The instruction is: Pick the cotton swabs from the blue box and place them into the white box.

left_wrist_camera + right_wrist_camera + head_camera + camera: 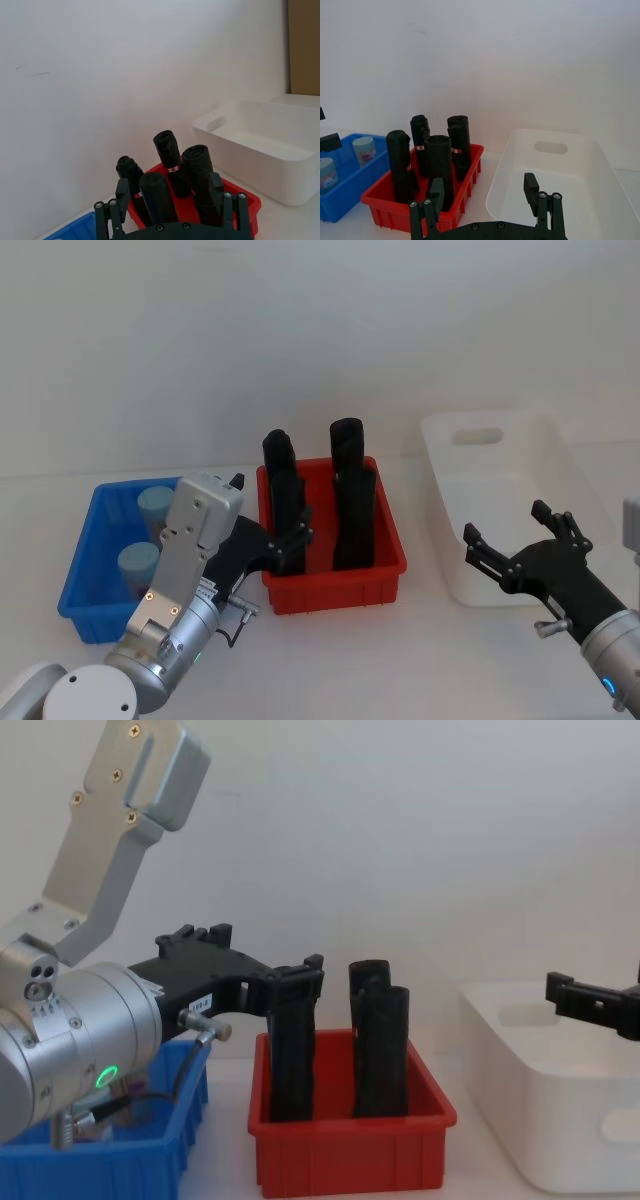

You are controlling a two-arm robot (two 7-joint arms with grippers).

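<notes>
1. Two small clear cylindrical cotton swab jars with pale blue lids [157, 505] stand upright in the shallow bright blue plastic box [80, 575], one nearer the robot than the other.
2. The left claw [169, 182] hangs at the blue box's right side, beside the red plastic bin [335, 590]; its fingers are spread apart and hold nothing.
3. The red bin sits between the two boxes and carries tall black rolls [350, 490] standing on end.
4. The large white plastic tub with rounded corners [500, 435] stands on the robot's right of the white counter [420, 660] (its handle slot faces the far wall).
5. The right claw [506, 521] hovers at the tub's near wall, fingers apart and empty.
</notes>
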